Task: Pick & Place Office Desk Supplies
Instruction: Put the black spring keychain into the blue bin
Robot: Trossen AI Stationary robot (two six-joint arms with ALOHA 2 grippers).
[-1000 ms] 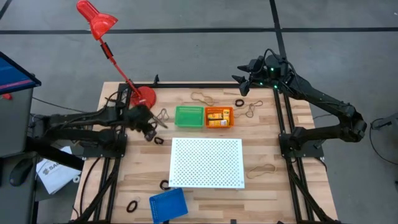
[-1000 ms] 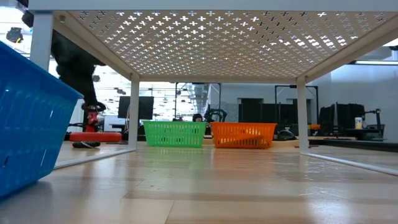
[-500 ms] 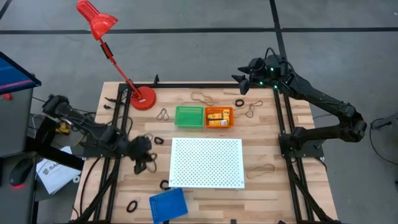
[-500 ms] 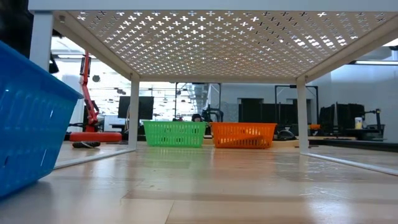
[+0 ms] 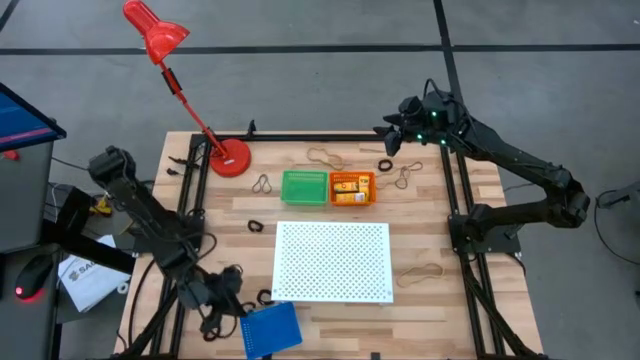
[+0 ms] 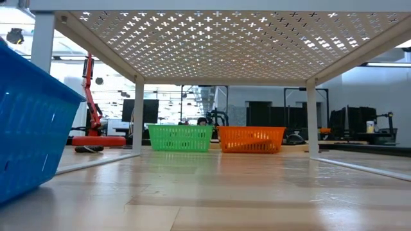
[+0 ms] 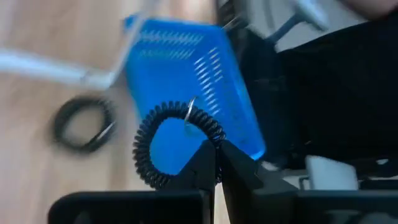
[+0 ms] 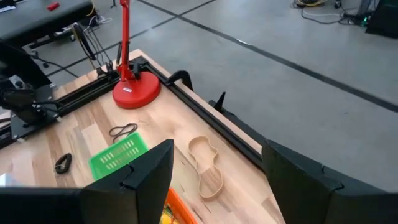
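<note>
The left hand (image 7: 214, 163), pinched shut on a black coiled ring (image 7: 177, 144), had swung from near the lamp to the blue tray (image 5: 271, 329) at seven o'clock. Release looked next. The right hand (image 5: 392, 137), partly open and empty, waited at one o'clock.

A red desk lamp (image 5: 182, 87) is seen at the table's far left corner, its round base (image 5: 233, 157) resting on the wooden table (image 5: 420, 300). A white perforated board (image 5: 332, 262) is raised on legs at the centre. Green (image 5: 304, 187), orange (image 5: 352, 188) and blue (image 5: 271, 329) trays are set around it.
</note>
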